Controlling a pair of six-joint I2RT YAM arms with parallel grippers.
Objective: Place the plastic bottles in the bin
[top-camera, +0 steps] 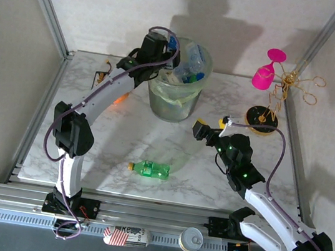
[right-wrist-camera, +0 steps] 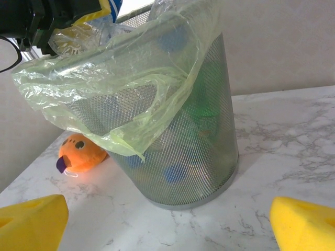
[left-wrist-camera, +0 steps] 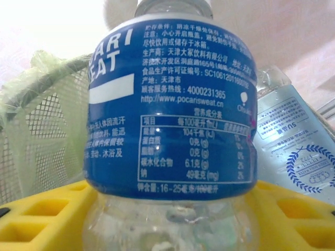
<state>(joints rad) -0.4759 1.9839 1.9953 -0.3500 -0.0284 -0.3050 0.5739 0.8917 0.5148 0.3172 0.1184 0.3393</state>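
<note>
Releasing a clear bottle (left-wrist-camera: pixel 170 104) with a blue label, the left tool (left-wrist-camera: pixel 167 212) is opening around the bottle's lower body, with one yellow finger (left-wrist-camera: pixel 36 212) on each side of it. In the top view this left tool (top-camera: pixel 162 44) hangs at the left side of the rim of the bin (top-camera: pixel 159 96), and the clear bottle (top-camera: pixel 174 41) is above the opening. The bin is made of mesh and has a pale green bag liner (right-wrist-camera: pixel 131 89) folded over its rim. It stands at the far middle of the tabletop (top-camera: pixel 121 137). Several other bottles (top-camera: pixel 192 66) already lie inside it, and one of them (left-wrist-camera: pixel 296 141), clear with a blue-white label, shows just beside the one in the left tool in the left wrist view.

The right tool (top-camera: pixel 199 130) is wide open and has hold of nothing. It is near the bin on the right side and faces it. Its yellow fingertips (right-wrist-camera: pixel 31 219) are far apart over the bare marble.

One green bottle (top-camera: pixel 151 170) with a yellow-orange cap lies on its side near the front edge of the tabletop, between the two arms and well apart from the bin.

An orange plush toy (right-wrist-camera: pixel 78 151) lies on the tabletop close to the left of the bin. A pink goblet (top-camera: pixel 265 74) is at the far right corner.
</note>
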